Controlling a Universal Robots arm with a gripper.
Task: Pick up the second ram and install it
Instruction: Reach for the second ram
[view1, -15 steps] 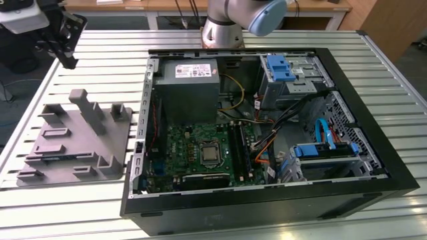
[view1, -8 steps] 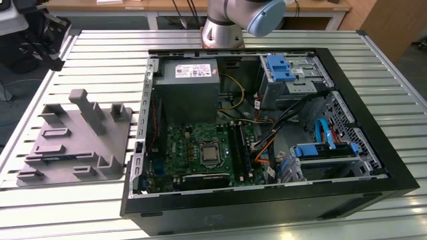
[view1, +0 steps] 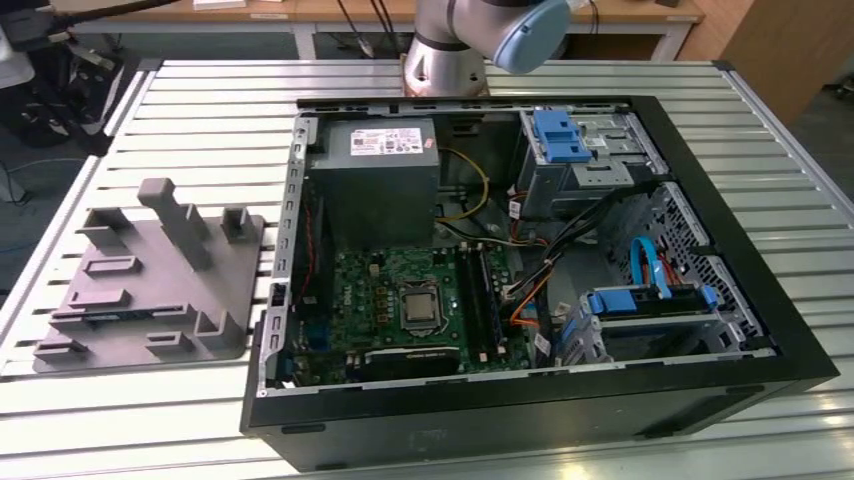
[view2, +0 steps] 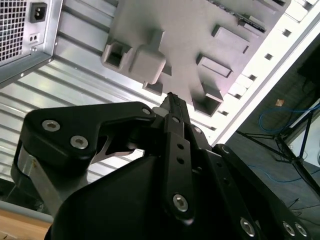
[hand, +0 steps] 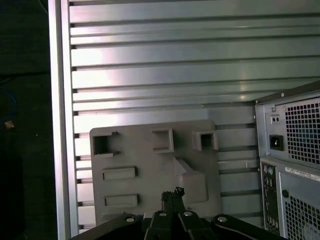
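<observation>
End effector (hand: 172, 193) closed, seemingly empty — facing grey holder (hand: 150, 150) with second ram (view1: 131, 315), case (hand: 295, 165) beside

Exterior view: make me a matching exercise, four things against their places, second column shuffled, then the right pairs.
Things:
1. grey holder block
2. power supply
3. processor socket
4. robot arm

Places:
A. middle of the green motherboard
B. on the slatted table, outside the case, at the exterior view's left
C. beyond the case's far wall
D. inside the case, far corner at the exterior view's left

Pairs: 1-B, 2-D, 3-A, 4-C.
</observation>
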